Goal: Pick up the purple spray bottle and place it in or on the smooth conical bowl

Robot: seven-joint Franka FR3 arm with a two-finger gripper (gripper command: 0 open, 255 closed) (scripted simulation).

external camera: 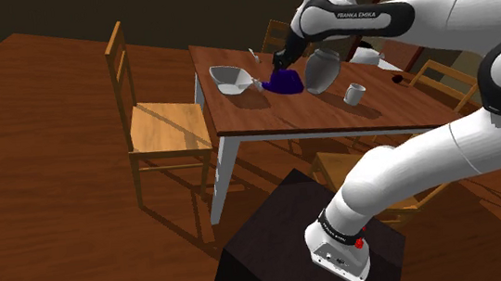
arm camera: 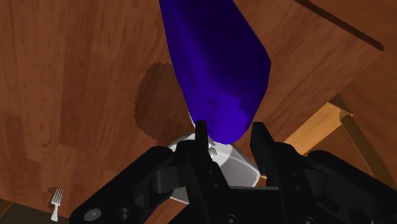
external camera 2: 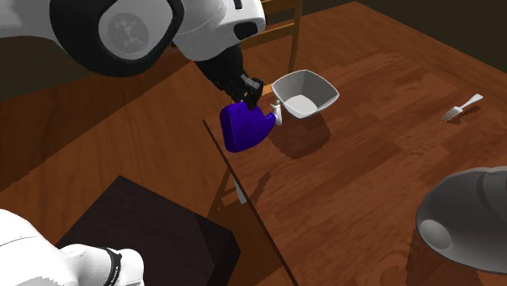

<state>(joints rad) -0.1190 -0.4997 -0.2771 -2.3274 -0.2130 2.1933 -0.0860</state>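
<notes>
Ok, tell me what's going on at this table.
The arm's hand clasps the purple bottle and holds it just above the table, right beside the white bowl. The bottle isn't in the bowl yet, and the bowl is empty.

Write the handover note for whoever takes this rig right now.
The tool is shut on the purple spray bottle, clasping it near its white nozzle end.
The bottle is lifted off the table and hangs beside the white bowl, not over it.
Done: grasp and lift.
Left: carry the bottle over the bowl, lower it in, then open and back away.
</notes>
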